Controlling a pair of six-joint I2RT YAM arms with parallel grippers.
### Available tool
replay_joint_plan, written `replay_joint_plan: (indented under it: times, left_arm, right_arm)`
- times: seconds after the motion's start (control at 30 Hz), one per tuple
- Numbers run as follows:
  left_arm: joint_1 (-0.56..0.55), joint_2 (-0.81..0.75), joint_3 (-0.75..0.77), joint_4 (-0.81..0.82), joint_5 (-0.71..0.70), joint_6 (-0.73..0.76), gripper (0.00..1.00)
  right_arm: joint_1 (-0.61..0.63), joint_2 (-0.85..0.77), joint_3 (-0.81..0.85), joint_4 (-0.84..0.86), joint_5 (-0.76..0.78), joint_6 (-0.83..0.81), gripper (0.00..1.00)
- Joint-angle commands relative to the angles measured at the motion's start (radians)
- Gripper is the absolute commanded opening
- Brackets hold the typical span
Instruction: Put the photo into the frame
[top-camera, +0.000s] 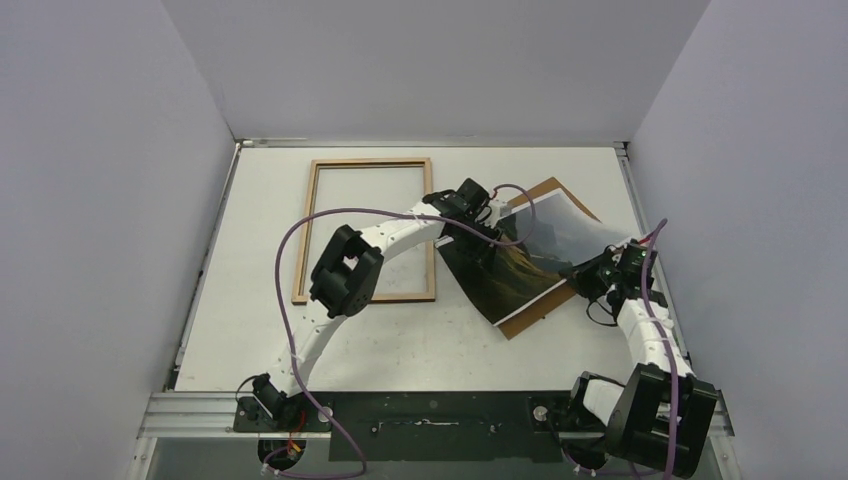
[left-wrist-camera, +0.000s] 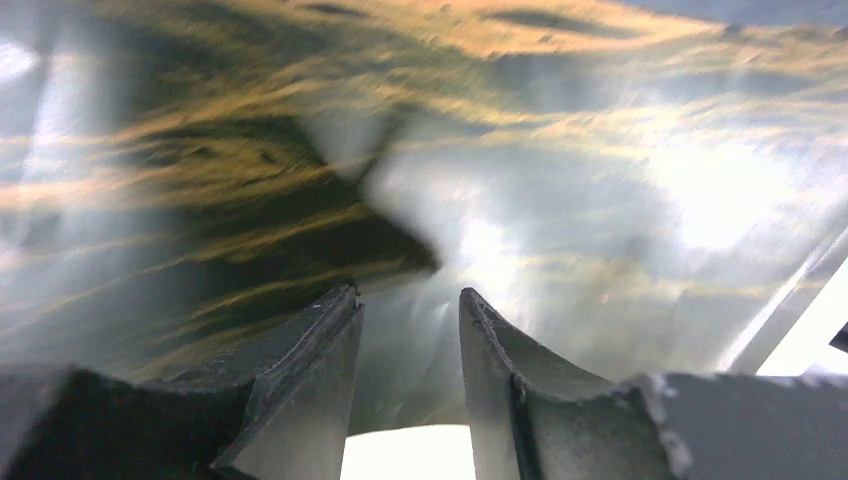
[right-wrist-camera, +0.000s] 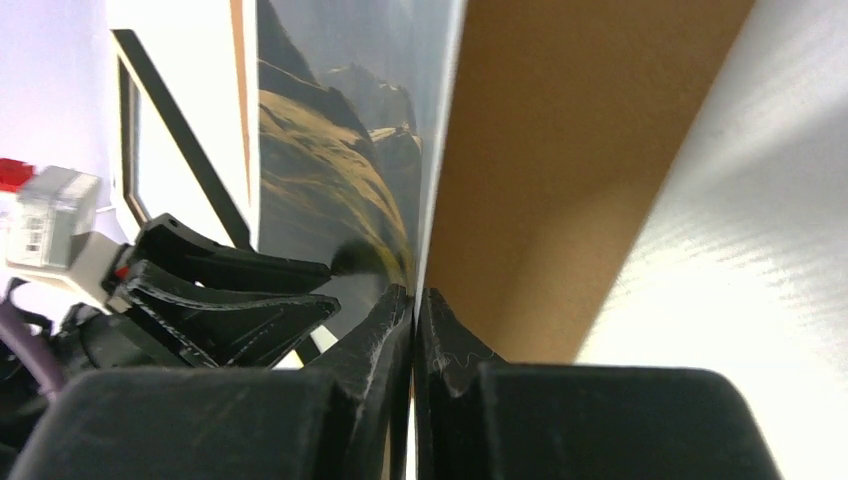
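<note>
Lying at left: frame (top-camera: 370, 161), thin rectangular rim, light brown wood side up, flat on the white surface (top-camera: 250, 330), which shows through its open middle.
Left arm: white segments, stretched across the frame's right rail toward the photo.
Left fingers (top-camera: 478, 240): black ridged plastic, moderately apart. Tips are at the photo's glossy face near its left edge. Cannot tell if they press down.
Photo (top-camera: 535, 255): large glossy print with olive-brown hills, grey mountains and a thin white border. It sits just right of the frame, turned diagonal, over the backing board. Sheet looks bowed, with glare streaks in the left wrist view.
Backing board (top-camera: 556, 192): plain matte brown, rectangular. Corners poke out past the photo at the far and near ends.
Right fingers (top-camera: 588, 275): together, clamped on the photo's right edge, thin sheet pinched between the tips. The brown board is just behind.
</note>
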Motion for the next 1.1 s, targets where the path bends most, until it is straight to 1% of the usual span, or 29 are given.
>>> replay_joint_plan:
  times: [0.0, 0.1, 0.17, 0.23, 0.37, 0.53, 0.67, 0.8, 0.87, 0.9, 1.0, 1.07]
  left_arm:
    - [0.051, -0.024, 0.113, -0.095, -0.020, 0.007, 0.40]
    - [0.084, -0.075, 0.183, -0.113, -0.025, 0.011, 0.44]
    - [0.103, -0.116, 0.210, -0.114, -0.029, 0.026, 0.46]
    - [0.113, -0.160, 0.210, -0.103, -0.032, 0.049, 0.50]
    - [0.110, -0.233, 0.199, -0.071, -0.030, 0.095, 0.54]
    - [0.088, -0.273, 0.207, -0.050, -0.014, 0.128, 0.56]
    - [0.061, -0.289, 0.234, -0.061, 0.000, 0.145, 0.55]
    - [0.011, -0.291, 0.257, -0.055, 0.063, 0.145, 0.56]
    - [-0.029, -0.284, 0.290, -0.093, 0.132, 0.213, 0.56]
    - [-0.051, -0.280, 0.298, -0.107, 0.143, 0.257, 0.56]
    - [-0.085, -0.266, 0.305, -0.109, 0.156, 0.276, 0.56]
    - [-0.097, -0.266, 0.302, -0.103, 0.140, 0.284, 0.56]
  right_arm:
    - [0.016, 0.000, 0.112, 0.012, 0.060, -0.015, 0.00]
    - [0.033, 0.004, 0.173, -0.034, 0.107, -0.028, 0.00]
    - [0.042, 0.014, 0.231, -0.098, 0.141, -0.040, 0.00]
    - [0.047, 0.026, 0.292, -0.162, 0.170, -0.039, 0.00]
    - [0.049, 0.059, 0.384, -0.249, 0.195, 0.017, 0.00]
    - [0.054, 0.094, 0.483, -0.349, 0.220, 0.093, 0.00]
    - [0.066, 0.126, 0.583, -0.468, 0.285, 0.131, 0.00]
    - [0.092, 0.169, 0.651, -0.543, 0.315, 0.168, 0.00]
    - [0.109, 0.182, 0.667, -0.571, 0.329, 0.191, 0.00]
    - [0.117, 0.185, 0.670, -0.578, 0.333, 0.205, 0.00]
    - [0.135, 0.189, 0.671, -0.586, 0.339, 0.235, 0.00]
    - [0.142, 0.196, 0.679, -0.594, 0.337, 0.242, 0.00]
